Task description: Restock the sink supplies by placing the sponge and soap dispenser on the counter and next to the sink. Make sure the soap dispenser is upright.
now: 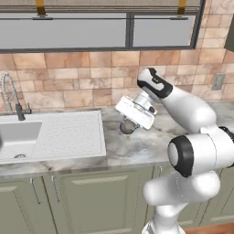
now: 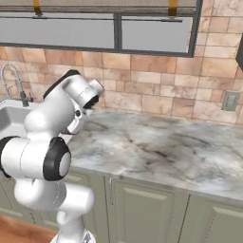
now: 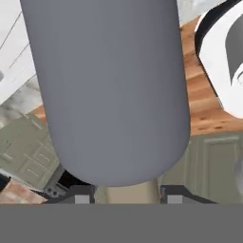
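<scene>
Faucet: we see the coiled chrome faucet at far left, against the tiled wall behind the basin
Sink: our sink is white, with its ribbed drainboard running right to the marble
Counter: the veined marble counter starts just right of the drainboard and runs on to the right over green cabinets
Dispenser: the grey dispenser hangs under our hand, close over the counter and near the drainboard's right edge; in the hand view its rounded body looms large between the tips
Gripper: our gripper points down over the counter, clamped on the dispenser
Tilt: whether the dispenser touches the marble or is upright, we cannot tell
</scene>
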Motion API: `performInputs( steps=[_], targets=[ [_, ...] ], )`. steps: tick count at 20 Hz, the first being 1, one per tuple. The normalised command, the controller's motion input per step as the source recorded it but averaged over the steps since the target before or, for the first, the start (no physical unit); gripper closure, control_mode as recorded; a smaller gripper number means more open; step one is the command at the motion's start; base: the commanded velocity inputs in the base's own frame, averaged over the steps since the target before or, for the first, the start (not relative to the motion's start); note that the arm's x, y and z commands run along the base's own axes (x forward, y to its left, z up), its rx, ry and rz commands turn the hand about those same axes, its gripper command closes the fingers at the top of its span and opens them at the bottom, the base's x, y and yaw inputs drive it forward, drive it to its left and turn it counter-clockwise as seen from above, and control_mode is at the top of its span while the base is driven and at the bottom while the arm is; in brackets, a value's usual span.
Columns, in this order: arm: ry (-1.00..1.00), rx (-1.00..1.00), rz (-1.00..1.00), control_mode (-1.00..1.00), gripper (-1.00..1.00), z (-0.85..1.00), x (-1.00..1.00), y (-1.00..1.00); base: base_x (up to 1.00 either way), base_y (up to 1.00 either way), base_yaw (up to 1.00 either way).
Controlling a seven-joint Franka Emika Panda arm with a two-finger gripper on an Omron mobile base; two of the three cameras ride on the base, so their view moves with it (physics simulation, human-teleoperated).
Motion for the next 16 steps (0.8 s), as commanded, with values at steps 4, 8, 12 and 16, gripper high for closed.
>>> performInputs(
  steps=[4, 8, 12, 16],
  targets=[
    [0.44, 0.21, -0.15, -1.0, 1.0, 0.0, 0.23, 0.17, 0.0, 0.0, 0.0],
    [0.31, 0.21, -0.19, -1.0, 1.0, -0.17, 0.27, 0.26, 0.0, 0.0, 0.0],
    [0.03, 0.16, -0.3, -1.0, 1.0, -0.28, 0.36, 0.29, 0.0, 0.0, 0.0],
    [0.0, 0.09, -0.38, -1.0, 1.0, -0.07, 0.63, 0.06, 0.0, 0.0, 0.0]
  ],
)
